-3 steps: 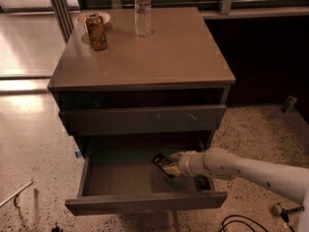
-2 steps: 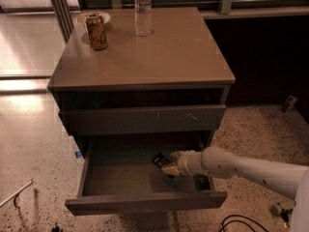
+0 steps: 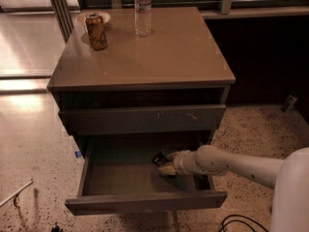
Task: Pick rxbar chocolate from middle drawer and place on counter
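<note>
The middle drawer (image 3: 145, 202) is pulled out at the bottom of the grey cabinet, and its dark inside shows. The rxbar chocolate (image 3: 159, 158), a small black bar, lies tilted near the back right of the drawer floor. My gripper (image 3: 167, 168) reaches into the drawer from the right on a pale arm, with its tip right against the bar. The tan counter (image 3: 164, 57) is the cabinet's top slab, above the drawers.
On the counter's far left stands a brown soda can (image 3: 96, 31) next to a small white dish (image 3: 107, 17), with a clear water bottle (image 3: 143, 11) at the back middle. A closed, scratched drawer front (image 3: 145, 120) sits above the open drawer. Black cables (image 3: 236, 222) lie on the speckled floor.
My gripper has shifted slightly left inside the drawer, closer onto the black bar. The bar and the drawer have stayed in place.
</note>
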{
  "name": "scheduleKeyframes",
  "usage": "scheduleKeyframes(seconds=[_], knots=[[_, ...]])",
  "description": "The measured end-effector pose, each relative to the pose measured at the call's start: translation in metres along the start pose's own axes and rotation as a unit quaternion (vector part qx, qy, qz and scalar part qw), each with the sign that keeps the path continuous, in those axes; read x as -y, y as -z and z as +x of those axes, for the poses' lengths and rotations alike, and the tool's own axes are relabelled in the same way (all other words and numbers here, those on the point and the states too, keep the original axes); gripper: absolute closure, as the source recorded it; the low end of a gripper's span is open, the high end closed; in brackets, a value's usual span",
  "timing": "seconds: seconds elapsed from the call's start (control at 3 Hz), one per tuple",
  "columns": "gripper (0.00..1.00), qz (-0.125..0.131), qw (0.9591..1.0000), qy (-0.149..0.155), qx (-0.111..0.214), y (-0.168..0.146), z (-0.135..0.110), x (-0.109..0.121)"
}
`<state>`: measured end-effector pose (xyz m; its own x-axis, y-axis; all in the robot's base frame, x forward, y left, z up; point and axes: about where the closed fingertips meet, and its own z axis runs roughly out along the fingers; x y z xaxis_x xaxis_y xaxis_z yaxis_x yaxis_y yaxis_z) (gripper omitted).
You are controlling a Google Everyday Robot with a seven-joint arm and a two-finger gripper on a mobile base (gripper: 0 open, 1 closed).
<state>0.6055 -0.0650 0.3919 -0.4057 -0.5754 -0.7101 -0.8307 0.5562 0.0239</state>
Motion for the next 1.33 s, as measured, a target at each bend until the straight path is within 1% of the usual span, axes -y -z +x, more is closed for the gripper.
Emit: scheduleKeyframes(seconds=[0.33,0.67,1.0,1.33], knots=[[0.3,-0.005,0.9999,-0.009,-0.011,-0.015,0.008,0.003],[0.25,-0.009,0.9996,-0.017,-0.021,-0.025,0.016,0.006],[0.29,-0.012,0.9992,-0.022,-0.03,-0.033,0.022,0.008],[0.48,-0.013,0.9991,-0.024,-0.033,-0.034,0.023,0.009]])
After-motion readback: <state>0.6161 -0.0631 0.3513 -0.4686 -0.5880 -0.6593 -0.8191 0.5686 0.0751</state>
